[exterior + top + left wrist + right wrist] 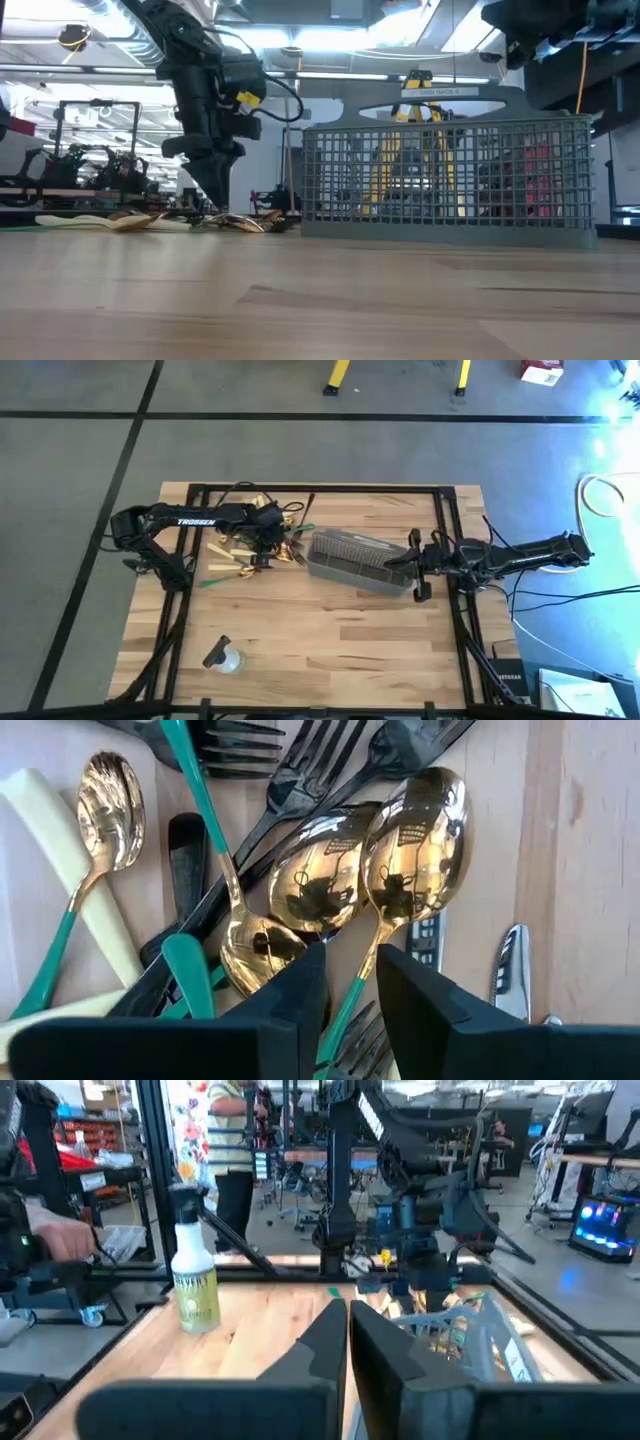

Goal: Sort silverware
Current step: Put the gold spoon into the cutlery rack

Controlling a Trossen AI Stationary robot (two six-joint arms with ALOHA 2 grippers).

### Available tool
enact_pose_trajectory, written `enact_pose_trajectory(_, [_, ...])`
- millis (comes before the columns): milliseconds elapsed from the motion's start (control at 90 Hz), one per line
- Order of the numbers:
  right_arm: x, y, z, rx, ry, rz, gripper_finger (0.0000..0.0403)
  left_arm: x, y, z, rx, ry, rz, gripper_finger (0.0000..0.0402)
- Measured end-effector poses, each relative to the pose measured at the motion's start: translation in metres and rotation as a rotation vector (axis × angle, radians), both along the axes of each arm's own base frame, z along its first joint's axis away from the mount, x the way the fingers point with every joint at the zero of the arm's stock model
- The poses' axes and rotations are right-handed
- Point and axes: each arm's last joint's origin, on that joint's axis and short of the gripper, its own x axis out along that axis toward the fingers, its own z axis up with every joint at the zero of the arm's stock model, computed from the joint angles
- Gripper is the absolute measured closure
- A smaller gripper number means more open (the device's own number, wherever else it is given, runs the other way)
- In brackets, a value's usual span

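The silverware lies in a loose heap on the table's left half: gold spoons with green handles, black forks and pale-handled pieces. My left gripper points down into the heap. It is open by a narrow gap, and a gold spoon's green handle runs between its fingers. My right gripper is shut with nothing in it, and hangs above the right end of the grey mesh basket. My left gripper comes from above, its fingers pointing down on either side of the gold spoon's green handle, just behind the bowl. The spoon lies flat on the heap. I cannot tell whether the fingers touch the handle.
The mesh basket stands mid-table, right of the heap. A white spray bottle stands near the front left. Black frame rails run along the table's sides. Bare wood lies in front of the basket.
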Motion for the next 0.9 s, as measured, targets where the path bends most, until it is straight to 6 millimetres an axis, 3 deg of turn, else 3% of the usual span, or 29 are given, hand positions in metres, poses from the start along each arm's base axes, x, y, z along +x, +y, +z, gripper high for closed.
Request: enact_pose_trajectory(900, [-0.0027, 0.0004, 0.0018, 0.013, -0.013, 0.029, 0.0403, -0.0005, -0.0018, -0.0071, -0.012, 0.059, -0.091, 0.0322])
